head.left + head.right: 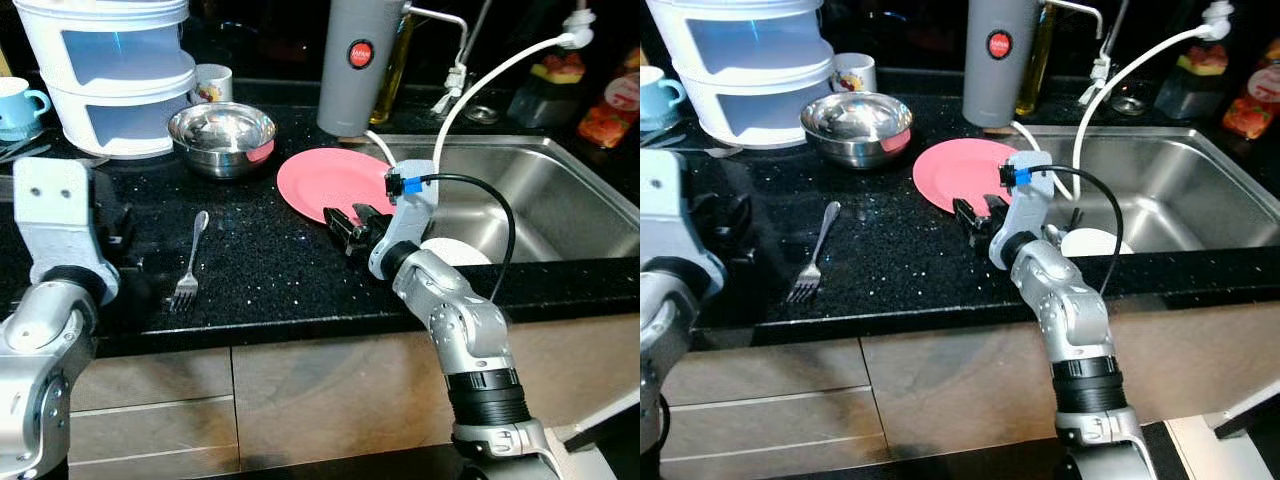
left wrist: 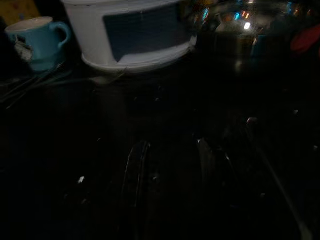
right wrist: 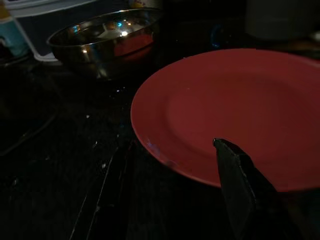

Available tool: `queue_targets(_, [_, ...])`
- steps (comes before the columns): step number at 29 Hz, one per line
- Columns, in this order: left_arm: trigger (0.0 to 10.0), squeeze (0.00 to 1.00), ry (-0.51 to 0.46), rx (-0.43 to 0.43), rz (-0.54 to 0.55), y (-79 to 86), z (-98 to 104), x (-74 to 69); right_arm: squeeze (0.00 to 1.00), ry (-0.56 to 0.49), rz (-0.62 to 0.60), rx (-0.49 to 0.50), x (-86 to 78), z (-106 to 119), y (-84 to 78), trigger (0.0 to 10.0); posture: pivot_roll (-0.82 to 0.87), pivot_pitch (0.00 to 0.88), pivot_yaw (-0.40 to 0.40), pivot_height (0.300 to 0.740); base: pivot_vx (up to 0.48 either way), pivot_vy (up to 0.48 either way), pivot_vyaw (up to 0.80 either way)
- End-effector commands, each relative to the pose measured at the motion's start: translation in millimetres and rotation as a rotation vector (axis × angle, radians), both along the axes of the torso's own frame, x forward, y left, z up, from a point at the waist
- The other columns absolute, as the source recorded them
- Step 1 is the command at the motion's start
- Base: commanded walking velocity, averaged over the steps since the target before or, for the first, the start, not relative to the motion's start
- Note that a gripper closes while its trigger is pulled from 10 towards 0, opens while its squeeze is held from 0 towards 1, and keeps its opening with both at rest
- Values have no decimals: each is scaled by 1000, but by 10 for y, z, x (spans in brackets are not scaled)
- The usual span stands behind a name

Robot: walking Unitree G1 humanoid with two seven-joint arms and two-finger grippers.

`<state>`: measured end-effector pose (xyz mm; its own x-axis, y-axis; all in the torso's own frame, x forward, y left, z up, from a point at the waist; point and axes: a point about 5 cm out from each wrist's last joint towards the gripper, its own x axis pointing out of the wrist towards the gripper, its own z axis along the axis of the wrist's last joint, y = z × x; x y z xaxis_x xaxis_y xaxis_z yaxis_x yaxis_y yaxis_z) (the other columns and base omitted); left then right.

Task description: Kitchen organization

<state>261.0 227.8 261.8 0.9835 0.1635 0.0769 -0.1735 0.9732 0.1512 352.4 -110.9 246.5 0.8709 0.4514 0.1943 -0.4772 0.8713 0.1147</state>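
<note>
Right gripper is low on the black countertop at the near rim of the pink plate, fingers parted, nothing gripped; one finger overlaps the rim, looks set up for an edge pinch. Left gripper hovers over the counter, spread, empty. Fork lies loose between the arms. Further back, steel bowl just beside the plate, white tiered container behind. Sink on the right.

Bright, sharp head views; dark, murky wrist views.
</note>
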Motion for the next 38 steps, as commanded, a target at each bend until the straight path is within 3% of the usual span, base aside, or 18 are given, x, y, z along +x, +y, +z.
queue_targets(1, [10000,0,25,15,9,1,11,-12,0,17,43,-34,9,-19,37,10000,20,81,-54,740,0,0,0])
queue_targets(6, [10000,0,122,-68,14,39,-118,3,0,17,77,-69,13,-21,64,10000,26,70,-60,740,0,0,0])
queue_targets(7, [6275,0,123,-78,2,24,-115,15,0,16,78,-69,14,-22,68,10000,28,69,-62,740,0,0,0])
queue_targets(8, [4980,0,121,-84,-5,11,-105,28,0,16,79,-69,15,-22,71,10000,28,69,-62,740,0,0,0])
queue_targets(9, [1608,0,110,-96,-26,-15,-80,52,0,14,83,-67,13,-19,79,10000,30,68,-61,740,0,0,0])
queue_targets(10, [1608,0,104,-104,-38,-32,-61,66,0,12,86,-66,12,-17,84,10000,30,68,-61,740,0,0,0])
queue_targets(11, [0,0,85,-100,-57,-62,-11,106,0,10,90,-63,11,-11,90,10000,30,68,-61,740,0,0,0])
queue_targets(19, [0,0,47,-172,-126,-236,185,348,0,-17,127,-64,5,51,117,10000,20,73,-51,740,0,0,0])
queue_targets(25, [0,0,202,-256,-69,-237,16,398,0,-18,122,-74,11,66,74,10000,10,83,-33,740,0,0,0])
queue_targets(30, [0,0,248,-215,-122,-300,-35,427,0,-17,121,-80,17,66,56,10000,7,85,-33,740,0,0,0])
queue_targets(31, [5804,824,243,-215,-129,-314,-28,435,0,-17,120,-80,20,66,54,10000,9,84,-34,740,0,0,0])
queue_targets(32, [10000,1000,236,-224,-135,-330,-14,445,0,-17,119,-81,24,67,52,10000,8,84,-34,740,0,0,0])
queue_targets(38, [10000,1000,226,-240,-142,-358,35,482,0,-19,119,-78,34,75,59,10000,9,81,-34,740,0,0,0])
